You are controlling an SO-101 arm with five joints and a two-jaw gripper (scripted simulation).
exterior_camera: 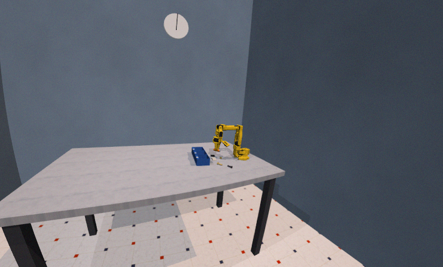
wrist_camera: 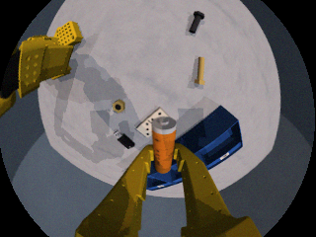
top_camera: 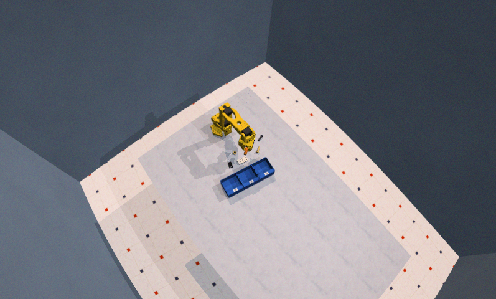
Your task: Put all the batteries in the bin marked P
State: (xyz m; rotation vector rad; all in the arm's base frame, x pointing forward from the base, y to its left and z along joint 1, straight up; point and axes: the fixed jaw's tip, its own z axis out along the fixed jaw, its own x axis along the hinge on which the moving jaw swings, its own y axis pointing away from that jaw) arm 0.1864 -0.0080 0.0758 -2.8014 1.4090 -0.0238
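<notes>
My gripper [wrist_camera: 165,158] [top_camera: 246,149] [exterior_camera: 218,147] is shut on an orange battery [wrist_camera: 164,141] [top_camera: 246,150] with a grey cap. It holds the battery roughly level, well above the table, close to the near edge of the blue three-compartment bin row [wrist_camera: 217,138] [top_camera: 247,177] [exterior_camera: 199,156]. The bins carry small white labels; I cannot read their letters. The battery hangs over the white flat plate [wrist_camera: 150,120] [top_camera: 242,160] beside the bins.
On the table lie a black bolt [wrist_camera: 197,22] [top_camera: 261,136] [exterior_camera: 229,166], a tan pin [wrist_camera: 200,70] [top_camera: 257,149] [exterior_camera: 219,163], a small brass ring [wrist_camera: 118,106] [top_camera: 234,152] and a small black piece [wrist_camera: 124,138] [top_camera: 229,164]. The arm's yellow base [top_camera: 220,128] [exterior_camera: 242,152] stands behind.
</notes>
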